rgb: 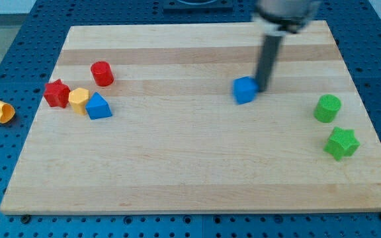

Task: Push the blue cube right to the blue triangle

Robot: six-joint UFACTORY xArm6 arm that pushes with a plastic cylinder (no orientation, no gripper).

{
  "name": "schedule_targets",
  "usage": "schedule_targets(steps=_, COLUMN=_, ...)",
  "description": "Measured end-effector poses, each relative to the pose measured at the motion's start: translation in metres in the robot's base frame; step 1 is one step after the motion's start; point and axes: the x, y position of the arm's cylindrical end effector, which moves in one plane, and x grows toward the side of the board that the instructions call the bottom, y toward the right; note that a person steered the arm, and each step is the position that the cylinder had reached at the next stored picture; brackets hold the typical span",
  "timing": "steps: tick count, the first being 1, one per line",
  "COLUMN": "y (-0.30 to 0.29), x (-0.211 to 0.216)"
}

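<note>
The blue cube (244, 90) sits on the wooden board (197, 165), right of centre near the view's top. My tip (262, 88) is right beside the cube's right side, touching or nearly touching it. The blue triangle (98, 106) lies far off at the view's left, next to a yellow block (79, 100).
A red star (57, 94) and a red cylinder (102, 73) are near the blue triangle at the left. A green cylinder (327, 108) and a green star (342, 143) are at the right. A yellow-orange block (0, 111) lies off the board at the left.
</note>
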Motion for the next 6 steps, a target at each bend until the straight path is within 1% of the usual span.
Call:
schedule_targets(steps=1, y=-0.126, x=0.026)
schedule_targets(steps=2, y=-0.043, x=0.029)
schedule_targets(steps=3, y=-0.060, x=0.069)
schedule_targets(steps=4, y=-0.126, x=0.083)
schedule_targets(steps=5, y=-0.170, x=0.057)
schedule_targets(steps=6, y=-0.190, x=0.035)
